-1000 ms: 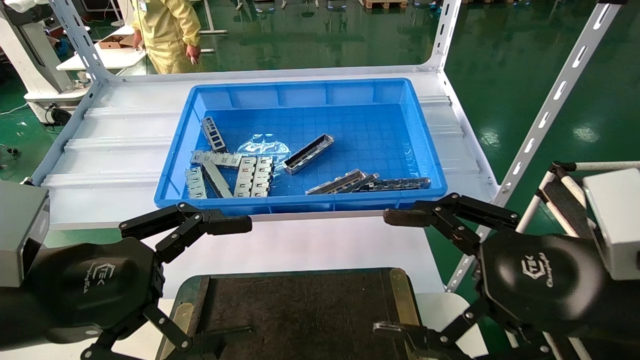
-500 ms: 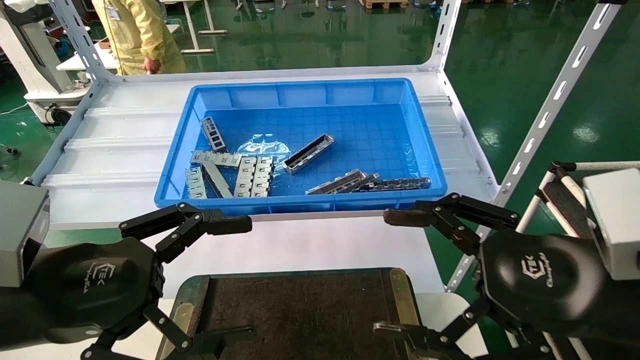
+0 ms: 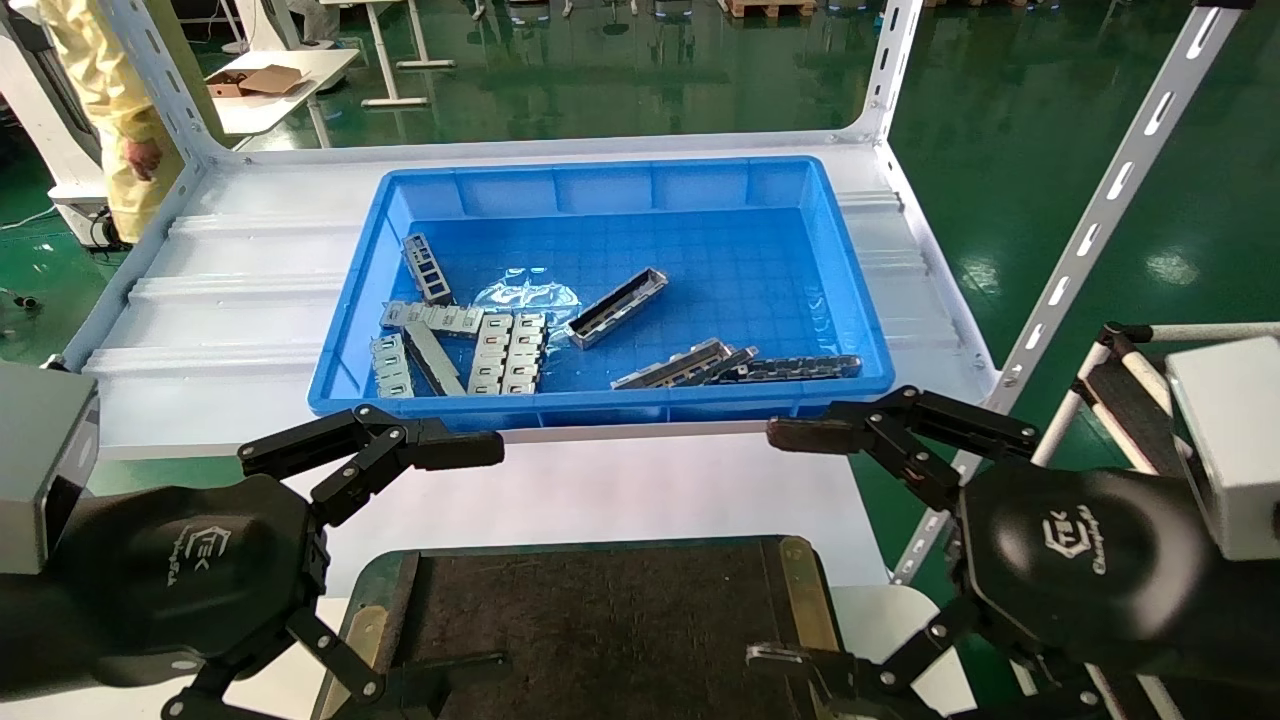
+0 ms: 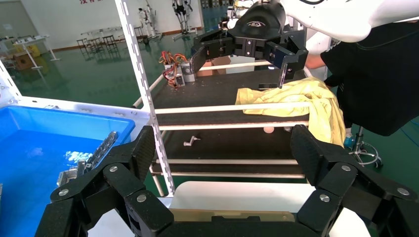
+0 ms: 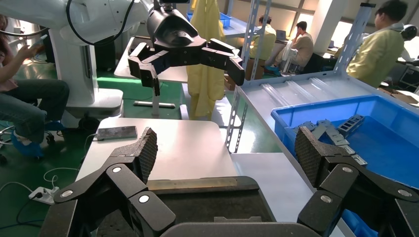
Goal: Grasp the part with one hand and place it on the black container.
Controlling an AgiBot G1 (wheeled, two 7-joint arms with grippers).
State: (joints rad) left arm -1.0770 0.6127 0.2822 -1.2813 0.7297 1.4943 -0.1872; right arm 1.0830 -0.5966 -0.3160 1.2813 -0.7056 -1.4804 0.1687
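The part (image 3: 617, 308), a grey channel bar with raised walls, lies near the middle of the blue bin (image 3: 600, 410). A second similar bar (image 3: 672, 365) lies near the bin's front wall. The black container (image 3: 600, 620) sits in front of me, below the bin, with brass rim strips. It also shows in the right wrist view (image 5: 197, 207). My left gripper (image 3: 485, 556) is open and empty at the container's left side. My right gripper (image 3: 772, 546) is open and empty at its right side. Both wrist views show wide-apart jaws with nothing between them: left (image 4: 223, 148), right (image 5: 226, 148).
Flat pale slotted plates (image 3: 508, 352) lie in the bin's left part, and dark long bars (image 3: 795, 368) at its front right. The bin stands on a white shelf (image 3: 230, 300) with slotted uprights (image 3: 1100, 210). A trolley with a yellow cloth (image 4: 296, 98) stands to the right.
The person in yellow in the background has walked off to the left. Both arms and the parts have not moved.
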